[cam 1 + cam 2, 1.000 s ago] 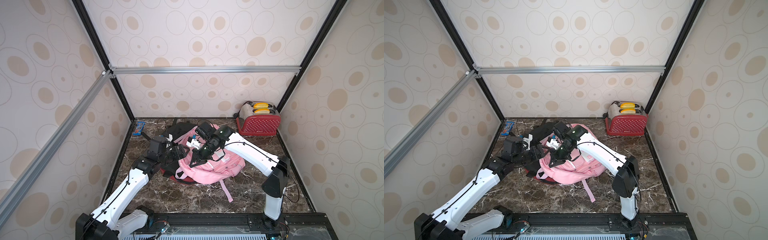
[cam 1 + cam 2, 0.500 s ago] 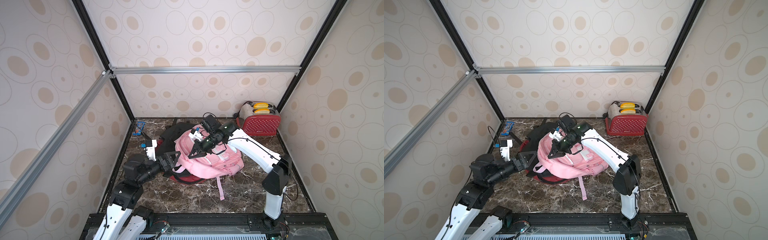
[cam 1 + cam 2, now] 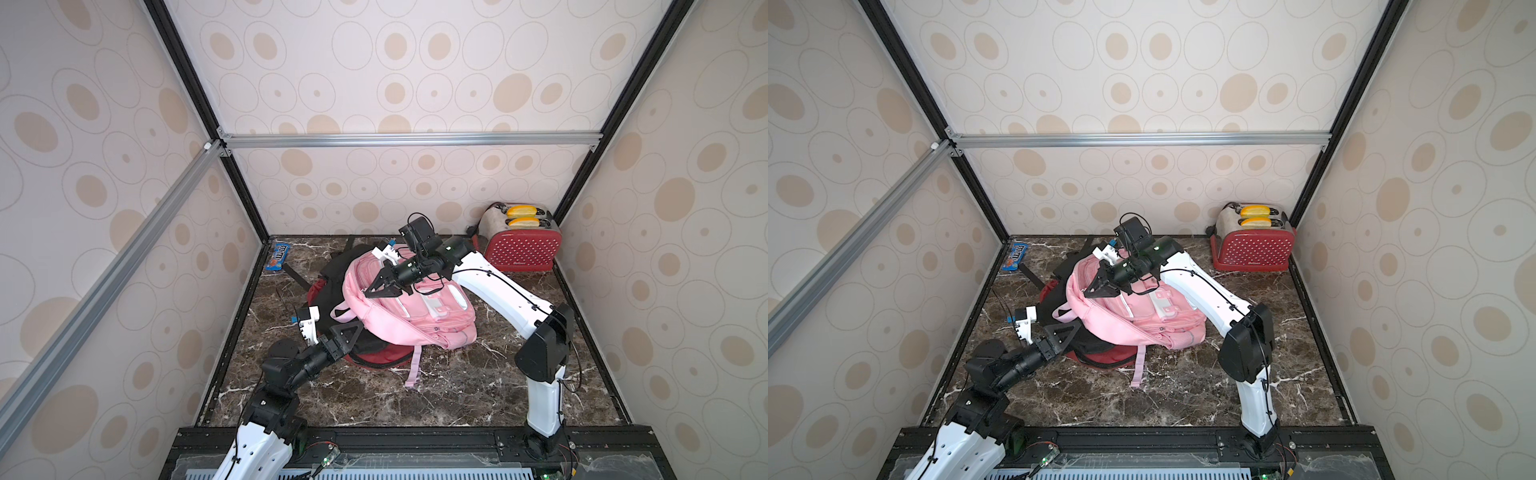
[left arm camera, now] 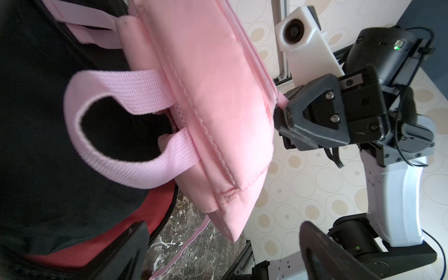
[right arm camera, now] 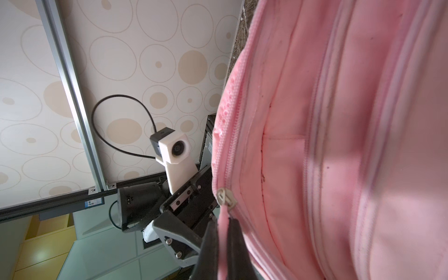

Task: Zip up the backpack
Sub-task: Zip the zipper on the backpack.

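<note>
The pink backpack (image 3: 415,309) (image 3: 1138,309) lies on top of a dark bag in both top views. My right gripper (image 3: 370,293) (image 3: 1090,293) is at the pack's upper left edge. It is shut on the pink zipper pull (image 5: 224,242) just below the metal slider (image 5: 226,197). The left wrist view shows the same grip: the right gripper (image 4: 282,118) pinches the pull at the zipper's end. My left gripper (image 3: 330,331) (image 3: 1047,332) (image 4: 225,252) stands open and empty at the pack's front left, near the pink carry loop (image 4: 116,126), touching nothing.
A black and red bag (image 3: 374,357) lies under the pink backpack. A loose pink strap (image 3: 412,365) trails toward the front. A red toaster (image 3: 521,245) stands at the back right. A blue candy packet (image 3: 279,256) lies at the back left by the wall.
My left arm has drawn back from the backpack's top toward the front left, its gripper open. My right gripper has stayed shut on the zipper pull and shifted slightly back and left.
</note>
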Motion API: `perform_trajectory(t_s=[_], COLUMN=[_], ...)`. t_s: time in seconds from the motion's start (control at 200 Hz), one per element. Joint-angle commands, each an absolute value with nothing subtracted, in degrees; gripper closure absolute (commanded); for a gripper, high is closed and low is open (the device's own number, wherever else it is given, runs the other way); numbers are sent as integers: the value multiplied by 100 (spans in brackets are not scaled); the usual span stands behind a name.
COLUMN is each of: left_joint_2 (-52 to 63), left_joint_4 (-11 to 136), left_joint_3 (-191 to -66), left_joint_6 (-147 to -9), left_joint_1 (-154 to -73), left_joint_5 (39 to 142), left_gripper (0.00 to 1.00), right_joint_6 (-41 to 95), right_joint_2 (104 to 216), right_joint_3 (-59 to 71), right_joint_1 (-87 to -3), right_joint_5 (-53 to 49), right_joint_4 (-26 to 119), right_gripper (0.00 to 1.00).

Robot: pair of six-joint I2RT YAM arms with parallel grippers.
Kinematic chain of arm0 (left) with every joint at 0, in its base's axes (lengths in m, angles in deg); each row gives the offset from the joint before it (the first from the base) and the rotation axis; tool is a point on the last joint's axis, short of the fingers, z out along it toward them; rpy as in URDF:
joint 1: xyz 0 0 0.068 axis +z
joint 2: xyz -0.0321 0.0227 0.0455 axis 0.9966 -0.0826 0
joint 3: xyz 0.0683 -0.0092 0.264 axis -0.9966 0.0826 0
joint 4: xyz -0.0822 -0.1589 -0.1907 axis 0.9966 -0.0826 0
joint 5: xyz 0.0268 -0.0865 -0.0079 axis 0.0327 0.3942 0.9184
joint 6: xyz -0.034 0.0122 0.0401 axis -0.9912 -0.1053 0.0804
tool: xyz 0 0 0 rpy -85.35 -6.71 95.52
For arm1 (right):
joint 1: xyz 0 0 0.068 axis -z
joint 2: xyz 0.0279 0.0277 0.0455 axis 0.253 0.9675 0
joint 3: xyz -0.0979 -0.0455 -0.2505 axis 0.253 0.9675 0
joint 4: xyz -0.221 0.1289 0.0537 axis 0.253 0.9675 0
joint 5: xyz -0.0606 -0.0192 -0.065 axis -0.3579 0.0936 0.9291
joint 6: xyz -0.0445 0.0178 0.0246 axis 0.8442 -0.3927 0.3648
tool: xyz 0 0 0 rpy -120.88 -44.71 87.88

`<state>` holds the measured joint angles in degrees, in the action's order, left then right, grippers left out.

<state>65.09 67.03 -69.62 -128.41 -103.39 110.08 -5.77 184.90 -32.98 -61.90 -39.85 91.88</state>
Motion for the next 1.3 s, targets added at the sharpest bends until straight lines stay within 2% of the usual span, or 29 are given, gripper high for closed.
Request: perform_trajectory(t_s=[0.0,0.175,0.381,0.906,0.986,1.072,1.297], left_joint_2=[6402,5781,5203,4303,4088,3820,3539], left_joint_4=[7988,8802,9063,9072,9309,9665,10052], left_joint_3=[-6827,-6751,-6749,-6991,-7052,-7080,-7026], left_joint_6=[-13147,-12937,-12520,-11469,-11470,-11565,-11724], left_joint_1=[-10484,-10787,-10836,-10829,-10833,-10831,-10829], left_joint_5=[10969,10952,10890,10481,10513,10634,10831], left_gripper=[1,1,1,2,10,22,69], right_joint_6=[-854,-868,-987,-1421,-1393,-1388,-1503], right_joint_2=[18353,18299,18155,17619,17587,17554,17617], right_joint_3=[-3202,-3134,-2800,-1947,-1860,-1771,-1694], right_joint_1=[-6229,-6265,-6317,-6449,-6461,-6459,-6456], right_joint_5=[-4428,-4430,-4456,-4544,-4535,-4514,-4414], right_joint_4=[8404,8366,8129,7475,7501,7500,7465], right_gripper=[100,100,100,100,100,100,100])
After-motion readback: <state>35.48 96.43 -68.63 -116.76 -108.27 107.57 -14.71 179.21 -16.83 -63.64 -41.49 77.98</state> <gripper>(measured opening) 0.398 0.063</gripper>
